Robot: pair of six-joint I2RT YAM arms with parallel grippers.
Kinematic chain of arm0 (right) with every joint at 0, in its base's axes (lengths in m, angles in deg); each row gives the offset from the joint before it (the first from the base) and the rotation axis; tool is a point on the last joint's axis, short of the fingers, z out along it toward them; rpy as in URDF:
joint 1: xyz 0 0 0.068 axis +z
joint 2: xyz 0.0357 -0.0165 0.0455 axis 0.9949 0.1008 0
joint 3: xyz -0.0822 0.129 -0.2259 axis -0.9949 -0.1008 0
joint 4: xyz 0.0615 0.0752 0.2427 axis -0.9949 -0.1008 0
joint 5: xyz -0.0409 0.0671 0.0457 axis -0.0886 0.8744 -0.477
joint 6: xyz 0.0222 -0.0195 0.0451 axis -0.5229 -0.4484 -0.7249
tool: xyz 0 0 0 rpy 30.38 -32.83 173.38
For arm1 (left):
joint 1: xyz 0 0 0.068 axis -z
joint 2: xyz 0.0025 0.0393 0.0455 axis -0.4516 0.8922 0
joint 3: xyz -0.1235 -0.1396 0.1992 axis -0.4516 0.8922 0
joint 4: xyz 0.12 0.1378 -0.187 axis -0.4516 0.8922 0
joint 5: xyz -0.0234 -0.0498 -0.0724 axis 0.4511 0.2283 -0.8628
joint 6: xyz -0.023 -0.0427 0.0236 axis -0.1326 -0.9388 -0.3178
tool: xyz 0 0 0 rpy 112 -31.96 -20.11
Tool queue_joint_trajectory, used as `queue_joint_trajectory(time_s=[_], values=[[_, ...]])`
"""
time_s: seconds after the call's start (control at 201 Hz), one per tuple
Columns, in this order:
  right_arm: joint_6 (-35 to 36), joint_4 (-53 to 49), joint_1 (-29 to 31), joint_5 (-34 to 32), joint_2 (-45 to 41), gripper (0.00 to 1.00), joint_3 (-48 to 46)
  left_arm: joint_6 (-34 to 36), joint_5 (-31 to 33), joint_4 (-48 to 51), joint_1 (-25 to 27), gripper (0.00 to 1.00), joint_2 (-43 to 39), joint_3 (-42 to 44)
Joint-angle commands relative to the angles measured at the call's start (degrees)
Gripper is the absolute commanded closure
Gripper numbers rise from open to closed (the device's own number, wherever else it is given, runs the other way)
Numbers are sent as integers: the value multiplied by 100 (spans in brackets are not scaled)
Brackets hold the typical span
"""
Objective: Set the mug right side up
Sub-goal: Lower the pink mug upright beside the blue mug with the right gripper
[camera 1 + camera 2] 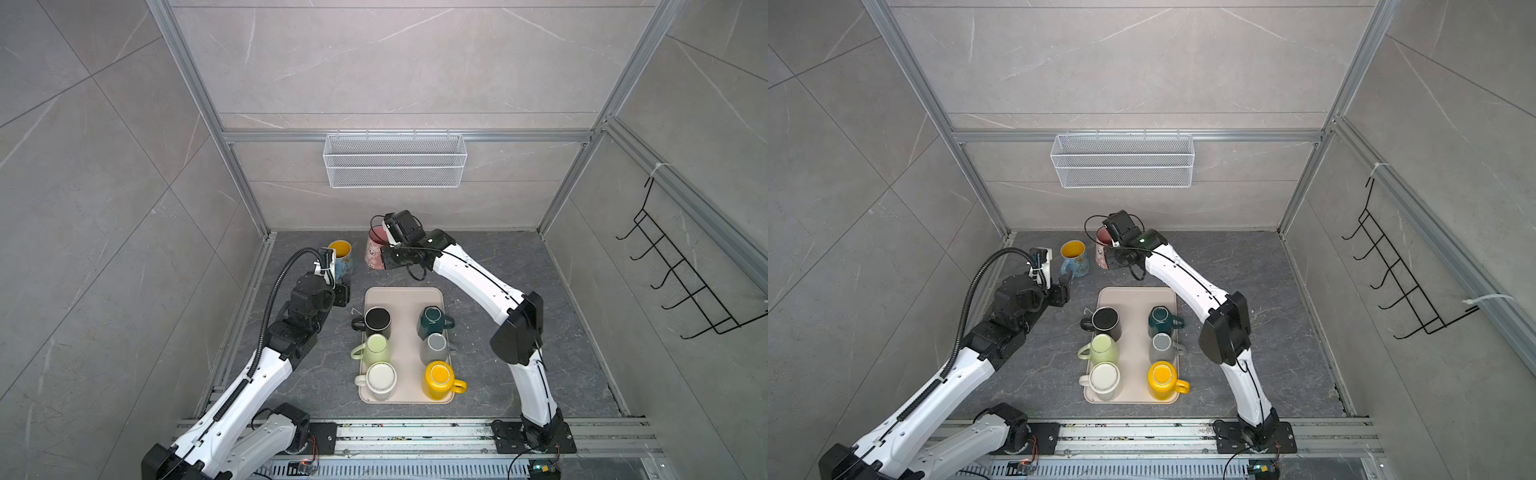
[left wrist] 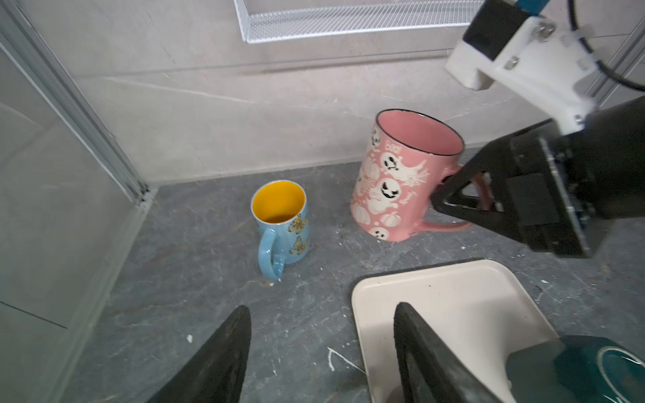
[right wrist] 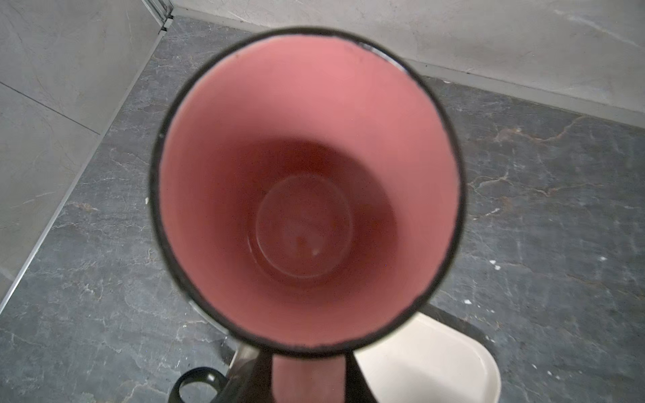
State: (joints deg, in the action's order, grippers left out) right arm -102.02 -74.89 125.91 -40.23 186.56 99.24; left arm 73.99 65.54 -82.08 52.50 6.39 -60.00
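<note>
Holding: right gripper (image 2: 453, 195) pinches pink mug (image 2: 394, 181) by its handle, jaws nearly closed.
Mug pose: mouth up, slightly tilted, near the table's (image 2: 209, 296) far edge, beyond the tray (image 2: 453, 296).
Other arm: left gripper (image 2: 321, 314) jaws apart, empty.

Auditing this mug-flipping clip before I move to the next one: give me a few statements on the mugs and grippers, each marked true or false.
1. The right gripper is shut on the pink mug at its handle. True.
2. The blue mug lies on its side. False: it stands upright on the table, opening up.
3. The left gripper holds the blue mug. False: it is open, apart from the mug and holding nothing.
4. Six mugs stand on the tray. True.
5. The pink mug's opening faces down. False: it faces up, and the right wrist view looks straight into it.
</note>
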Motion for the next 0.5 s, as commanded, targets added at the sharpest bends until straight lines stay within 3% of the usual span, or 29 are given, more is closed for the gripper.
queue_joint_trajectory(time_s=[0.0,0.209,0.393,0.498], values=[[118,-256,40,-489,514,100,1255,-938,-819,313,-274,32,178,-236],[145,-1216,113,-840,1911,100,3700,-1492,-1613,187,-736,32,242,3],[165,-790,129,-936,2120,100,3273,-1772,-2569,268,-1444,32,230,55],[167,-517,140,-872,2073,100,2942,-1834,-2733,274,-1664,32,210,85]])
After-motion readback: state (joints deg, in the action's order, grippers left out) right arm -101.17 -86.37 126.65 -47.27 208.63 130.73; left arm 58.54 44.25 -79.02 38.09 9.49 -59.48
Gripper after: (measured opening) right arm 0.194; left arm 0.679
